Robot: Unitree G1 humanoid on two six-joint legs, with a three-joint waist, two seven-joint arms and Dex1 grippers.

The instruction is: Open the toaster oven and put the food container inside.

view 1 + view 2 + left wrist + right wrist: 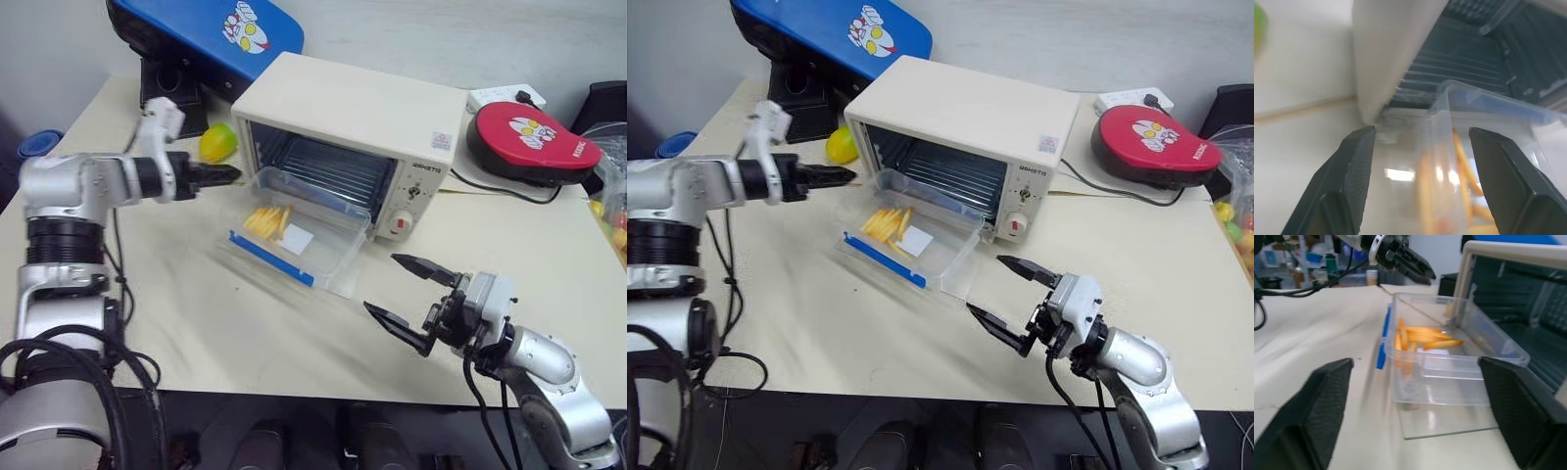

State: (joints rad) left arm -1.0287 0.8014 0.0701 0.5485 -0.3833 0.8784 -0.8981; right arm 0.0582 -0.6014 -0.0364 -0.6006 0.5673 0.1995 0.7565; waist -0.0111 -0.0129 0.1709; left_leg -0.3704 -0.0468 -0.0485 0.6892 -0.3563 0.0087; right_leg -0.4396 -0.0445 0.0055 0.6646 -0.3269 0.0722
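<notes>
Probably light, stiff and slick, the food container (294,232) looks best gripped across its short walls, not the thin rim; clear plastic box, blue clips, yellow strips inside; it sits on the lowered glass door of the toaster oven (358,132), half entering; left gripper (227,174) and right gripper (409,297) both spread, empty.

A lab: cluttered workbench shelves (1298,264) and loose cables (1312,286) behind the table (245,333).
</notes>
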